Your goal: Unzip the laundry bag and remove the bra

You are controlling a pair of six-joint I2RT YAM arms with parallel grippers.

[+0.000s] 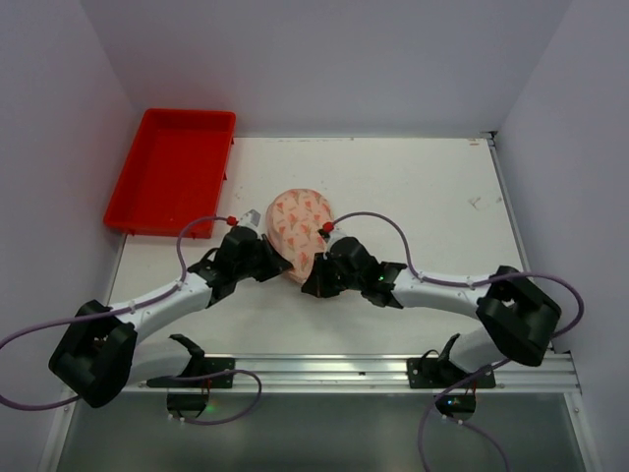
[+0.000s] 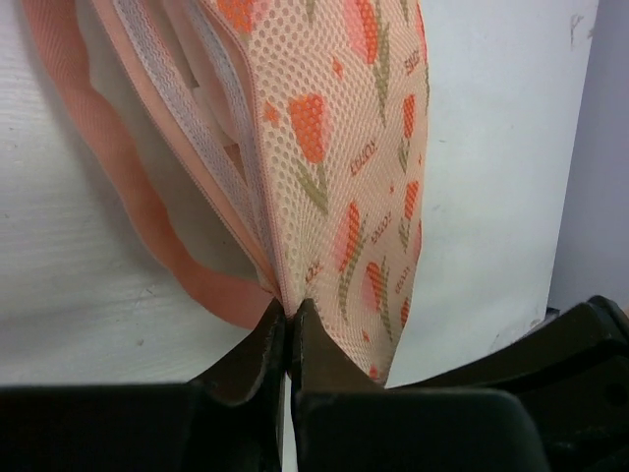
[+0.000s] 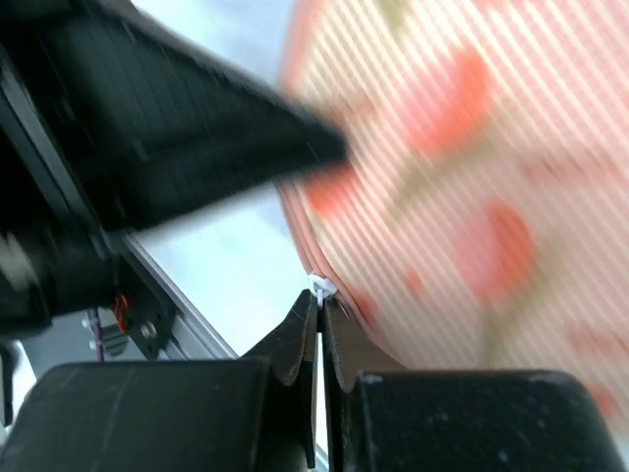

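Note:
The laundry bag, cream-pink mesh with orange-red tulip print and pink trim, lies mid-table between my two grippers. My left gripper is shut on the bag's near edge; in the left wrist view the jaws pinch the fabric beside the zip. The bag gapes open along its left side there, with white mesh and pink lining showing inside. My right gripper is shut on the small white zip pull at the bag's pink edge. I cannot make out the bra as a separate thing.
A red plastic tray stands at the far left, partly over the table's left edge. A metal rail runs along the near edge by the arm bases. White walls close in the back and both sides.

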